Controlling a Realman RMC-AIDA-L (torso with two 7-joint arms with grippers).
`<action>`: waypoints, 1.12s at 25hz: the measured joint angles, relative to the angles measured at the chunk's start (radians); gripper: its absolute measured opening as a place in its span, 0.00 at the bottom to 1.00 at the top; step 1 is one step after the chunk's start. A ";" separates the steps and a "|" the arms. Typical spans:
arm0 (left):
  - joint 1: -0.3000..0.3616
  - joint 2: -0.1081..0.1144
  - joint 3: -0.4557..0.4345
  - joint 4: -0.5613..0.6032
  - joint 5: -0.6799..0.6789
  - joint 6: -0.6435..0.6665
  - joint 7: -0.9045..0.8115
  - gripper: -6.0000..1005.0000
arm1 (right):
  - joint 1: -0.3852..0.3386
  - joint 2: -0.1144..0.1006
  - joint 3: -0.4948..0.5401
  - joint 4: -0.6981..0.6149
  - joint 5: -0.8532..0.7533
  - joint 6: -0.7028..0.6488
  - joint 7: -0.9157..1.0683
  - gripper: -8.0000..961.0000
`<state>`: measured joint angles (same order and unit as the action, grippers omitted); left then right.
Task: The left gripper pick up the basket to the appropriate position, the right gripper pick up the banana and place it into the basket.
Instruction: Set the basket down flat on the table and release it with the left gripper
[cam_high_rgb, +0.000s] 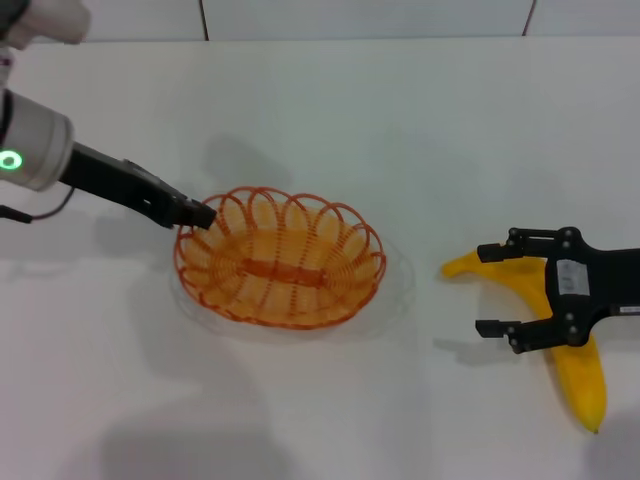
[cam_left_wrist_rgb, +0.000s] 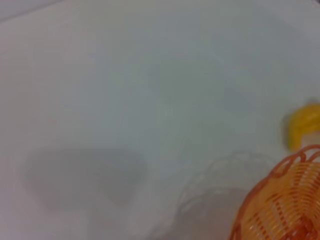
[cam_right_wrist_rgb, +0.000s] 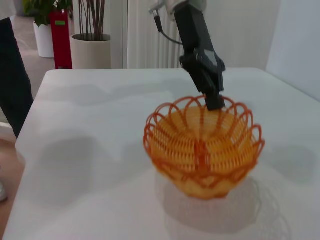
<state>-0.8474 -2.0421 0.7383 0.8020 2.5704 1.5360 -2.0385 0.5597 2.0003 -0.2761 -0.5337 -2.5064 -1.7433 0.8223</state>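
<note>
White table (cam_high_rgb: 420, 130), left gripper (cam_high_rgb: 200, 213) pinching light stiff basket (cam_high_rgb: 280, 262) rim, right gripper (cam_high_rgb: 495, 290) spread over smooth firm banana (cam_high_rgb: 575, 375); grab mid-body.

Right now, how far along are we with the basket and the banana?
Early. The left gripper is shut on the rim of the basket, which looks slightly raised off the table. The right gripper is open, hovering over the banana, which lies ungrasped. Grasping it and placing it in the basket remain.
</note>
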 joint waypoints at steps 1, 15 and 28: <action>-0.005 0.000 0.020 -0.021 -0.001 -0.019 -0.017 0.06 | 0.001 0.000 0.000 0.000 0.000 0.000 0.000 0.90; -0.059 0.000 0.055 -0.182 -0.027 -0.143 -0.088 0.06 | 0.008 0.003 -0.003 0.000 0.001 0.001 0.000 0.90; -0.061 0.004 0.056 -0.204 -0.023 -0.141 -0.090 0.08 | 0.008 0.003 -0.003 0.002 0.002 -0.002 0.000 0.90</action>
<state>-0.9085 -2.0382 0.7944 0.5981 2.5474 1.3951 -2.1288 0.5676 2.0034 -0.2792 -0.5322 -2.5049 -1.7449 0.8222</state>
